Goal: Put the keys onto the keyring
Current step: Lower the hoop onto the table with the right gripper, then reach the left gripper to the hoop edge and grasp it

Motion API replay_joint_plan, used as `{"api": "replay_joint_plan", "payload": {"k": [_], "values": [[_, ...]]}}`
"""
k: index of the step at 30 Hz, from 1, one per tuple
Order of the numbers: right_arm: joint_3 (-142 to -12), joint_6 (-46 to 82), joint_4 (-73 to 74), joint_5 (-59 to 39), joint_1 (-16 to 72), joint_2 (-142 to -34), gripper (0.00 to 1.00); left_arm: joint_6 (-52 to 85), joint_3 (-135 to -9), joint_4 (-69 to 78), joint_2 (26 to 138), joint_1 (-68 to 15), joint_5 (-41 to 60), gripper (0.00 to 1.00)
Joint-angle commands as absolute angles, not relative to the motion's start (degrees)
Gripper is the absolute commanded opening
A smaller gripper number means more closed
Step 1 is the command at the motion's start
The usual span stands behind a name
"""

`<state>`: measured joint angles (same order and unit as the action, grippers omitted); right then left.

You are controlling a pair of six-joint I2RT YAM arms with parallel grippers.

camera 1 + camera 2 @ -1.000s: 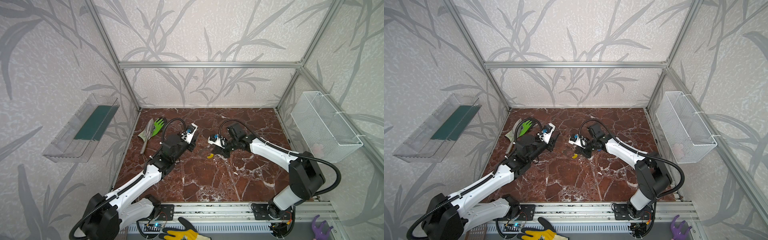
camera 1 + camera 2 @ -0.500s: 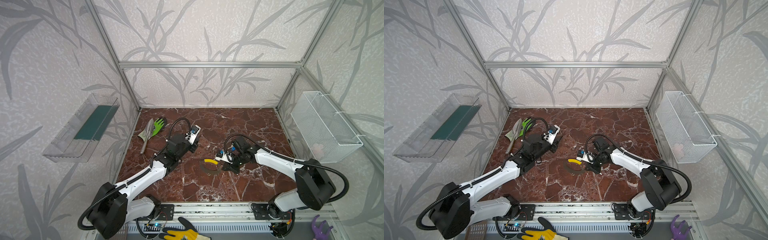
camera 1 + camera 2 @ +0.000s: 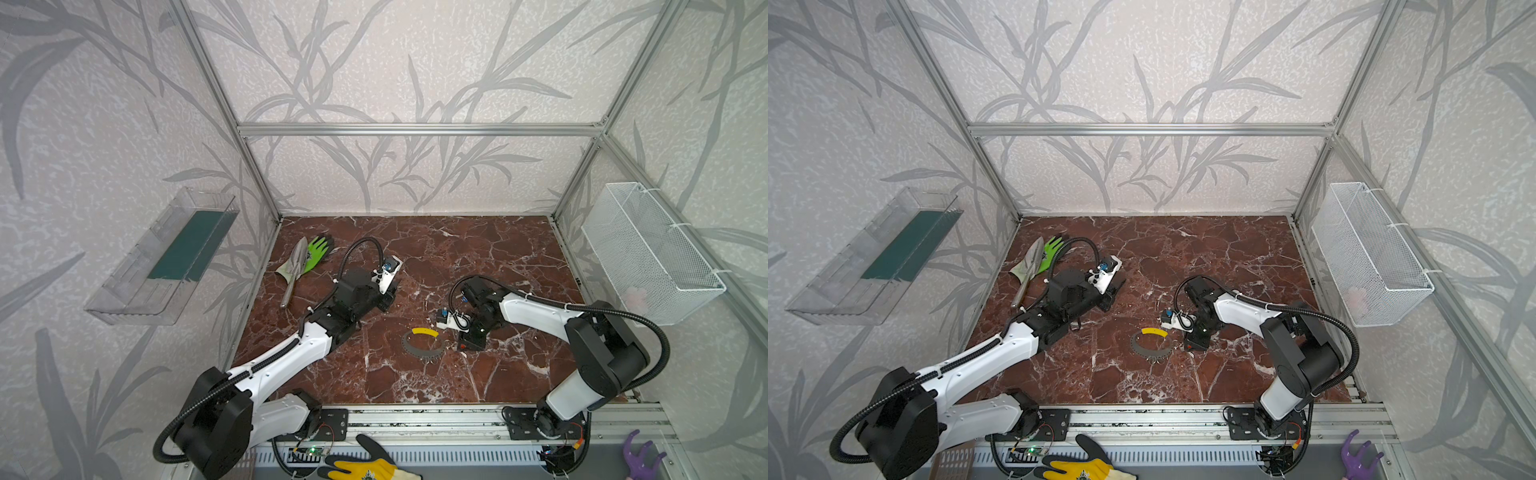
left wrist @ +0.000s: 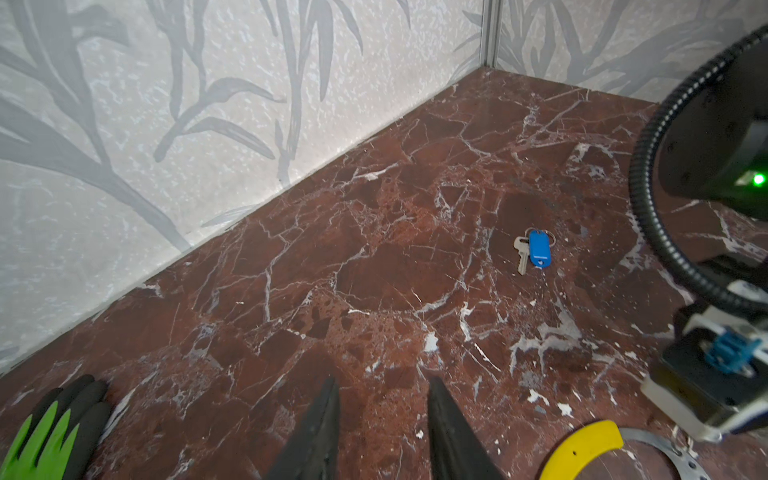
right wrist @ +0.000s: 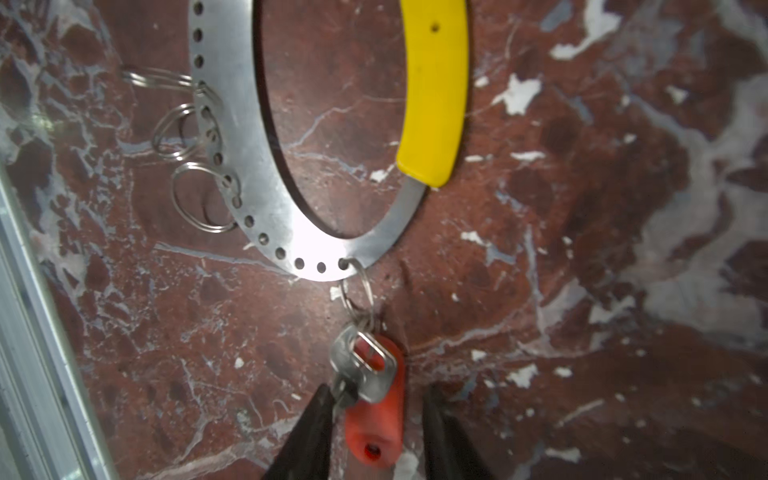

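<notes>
The keyring (image 5: 274,232), a grey hoop with a row of holes and a yellow arc (image 5: 436,91), lies flat on the marble floor, seen in both top views (image 3: 419,355) (image 3: 1152,355). The key with the red-orange tag (image 5: 374,407) hangs from a small ring in one of the hoop's holes. It lies on the floor between the parted fingers of my right gripper (image 5: 378,390), which is open. The blue-tagged key (image 4: 538,249) lies loose on the floor, ahead of my left gripper (image 4: 383,380). That gripper is open and holds nothing.
Several empty split rings (image 5: 178,133) hang on the hoop. A green glove (image 3: 318,249) and a trowel (image 3: 295,270) lie at the back left. A clear bin (image 3: 166,257) hangs on the left wall, a white wire basket (image 3: 648,249) on the right.
My right arm moved toward the front and set the keyring down flat on the floor. Its jaws then opened off the red-orange-tagged key. The left arm shifted slightly.
</notes>
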<state>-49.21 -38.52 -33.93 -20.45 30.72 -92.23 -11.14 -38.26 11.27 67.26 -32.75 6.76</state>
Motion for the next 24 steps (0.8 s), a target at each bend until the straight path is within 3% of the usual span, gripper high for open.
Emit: {"api": "replay_joint_plan", "payload": {"k": [1,5,15,24], "values": [[-47.9,-39.8,-30.7,-19.1,29.4,-86.4,0.48,-11.9,-37.7,6.1,66.0,-32.6,11.5,0.38],[-44.6,-42.0,-24.9,-20.0,29.1,-78.5,0.5,-14.1,-37.5,0.0,66.7,-34.0,16.4,0.38],[-40.4,-35.4,-14.2,-18.3,28.7,-70.1,0.5,-8.4,-35.0,-1.7,69.7,-46.1,10.9,0.38],[-39.0,-32.8,-12.1,-18.8,27.4,-69.1,0.5,0.0,-30.4,0.1,70.1,-53.1,8.3,0.53]]}}
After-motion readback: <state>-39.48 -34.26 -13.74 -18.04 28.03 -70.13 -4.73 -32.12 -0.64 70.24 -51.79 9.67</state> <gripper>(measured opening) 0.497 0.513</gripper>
